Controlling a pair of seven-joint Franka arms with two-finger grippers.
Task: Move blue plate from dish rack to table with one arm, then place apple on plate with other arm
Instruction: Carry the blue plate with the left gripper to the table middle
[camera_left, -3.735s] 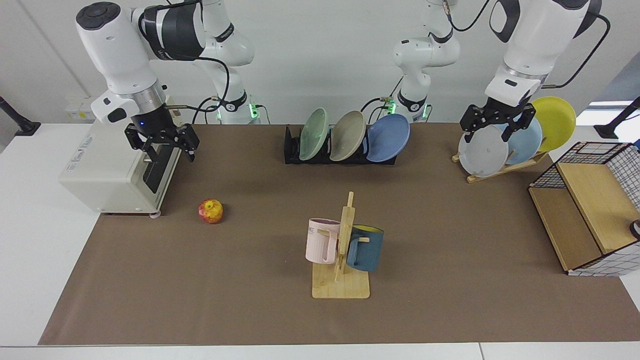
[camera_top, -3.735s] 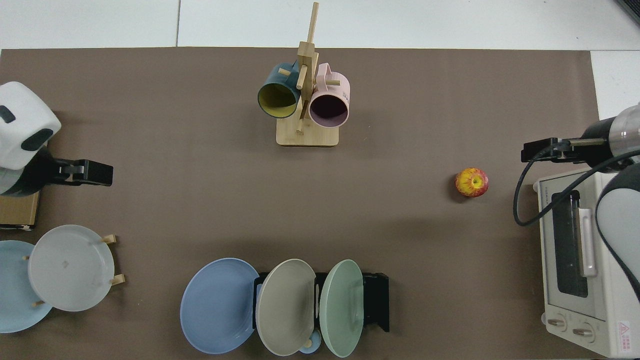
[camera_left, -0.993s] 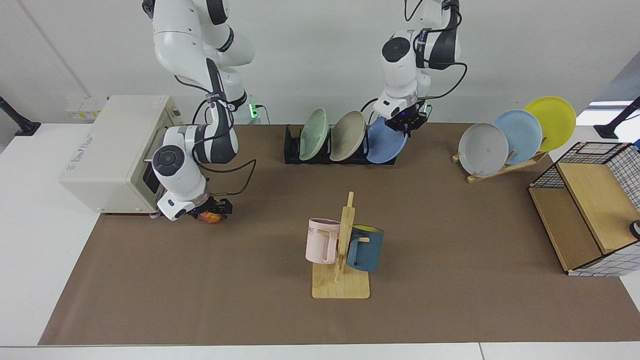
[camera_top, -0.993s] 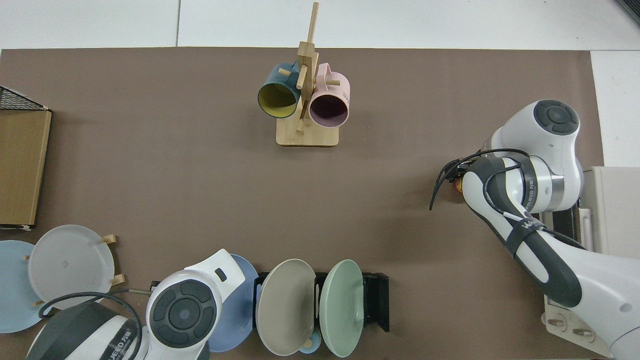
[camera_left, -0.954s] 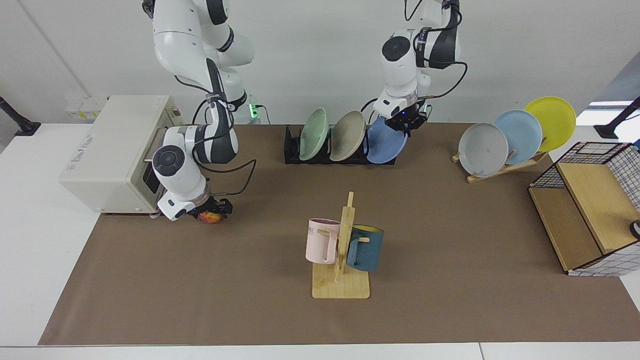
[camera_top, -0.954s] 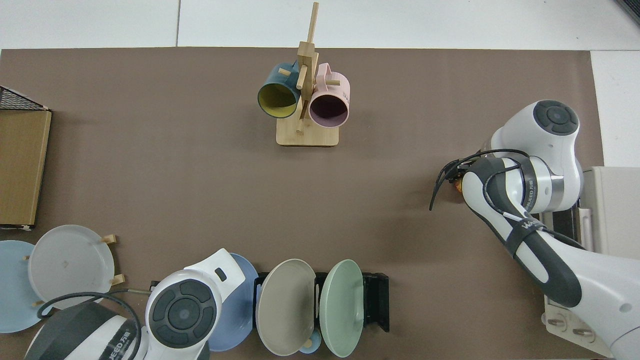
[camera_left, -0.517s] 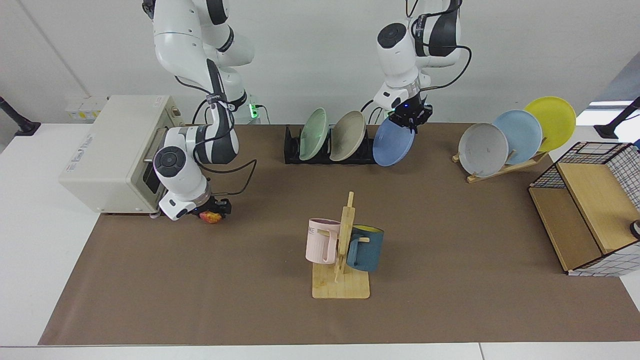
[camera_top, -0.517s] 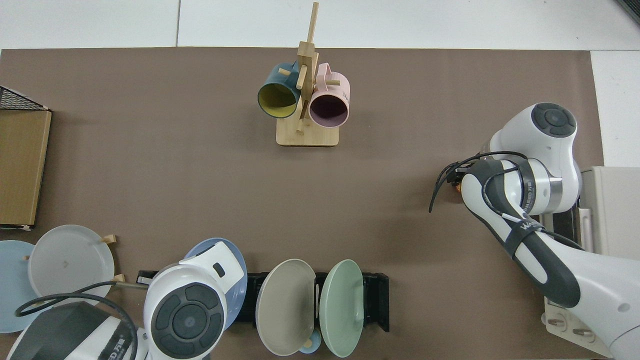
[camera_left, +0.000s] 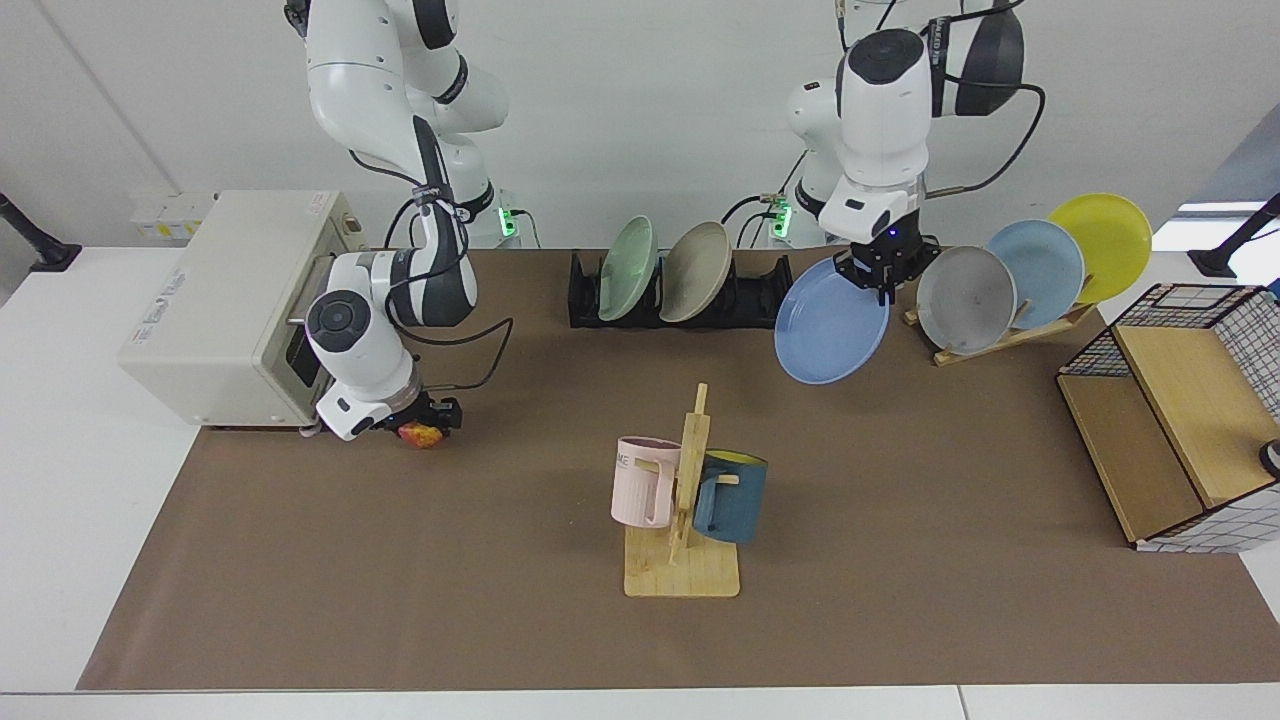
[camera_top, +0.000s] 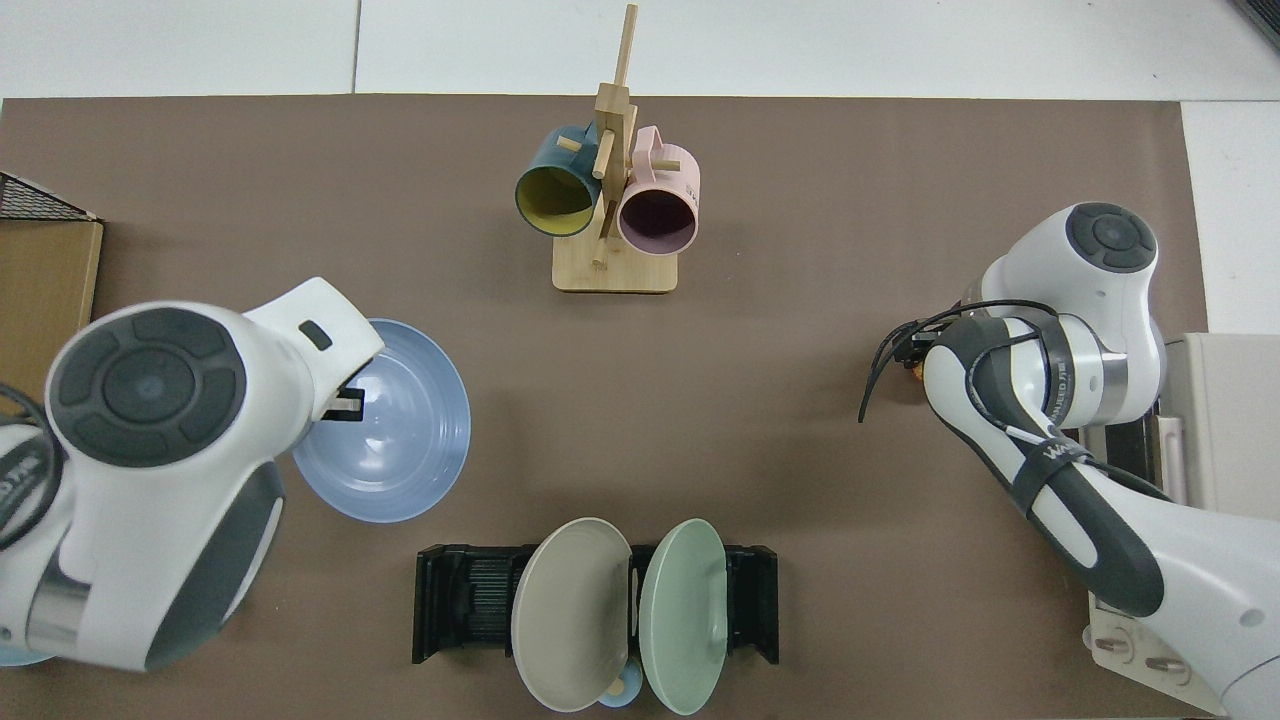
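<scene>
Facing and overhead views of the two arms at the table (camera_left: 900, 520). The left gripper (camera_left: 884, 282) is clenched on the upper rim of the blue plate (camera_left: 832, 322) and holds it tilted in the air, clear of the dish rack (camera_left: 745, 300) and above the brown mat, between the dish rack and the wooden plate rack (camera_left: 1000, 335). In the overhead view the blue plate (camera_top: 395, 420) shows its hollow face, with the left arm's wrist covering part of its rim. The dish rack (camera_top: 465, 600) has one end slot vacant; a beige plate (camera_left: 695, 270) and a pale green plate (camera_left: 628, 268) lean in the other slots. The wooden plate rack carries a grey plate (camera_left: 966, 298), a pale blue plate (camera_left: 1038, 272) and a yellow plate (camera_left: 1110, 245).

The right gripper (camera_left: 428, 424) is low at the apple (camera_left: 420, 434), which lies on the mat just beside the toaster oven (camera_left: 230, 310). Its jaws sit at either side of the apple; whether they press on it cannot be told. In the overhead view the right arm hides nearly all of the apple.

A mug tree (camera_left: 688, 500) stands near the middle of the mat with a pink mug (camera_left: 645, 480) and a dark blue mug (camera_left: 732, 496) hung on it. A wire-sided wooden box (camera_left: 1180, 420) stands at the table's edge on the left arm's side.
</scene>
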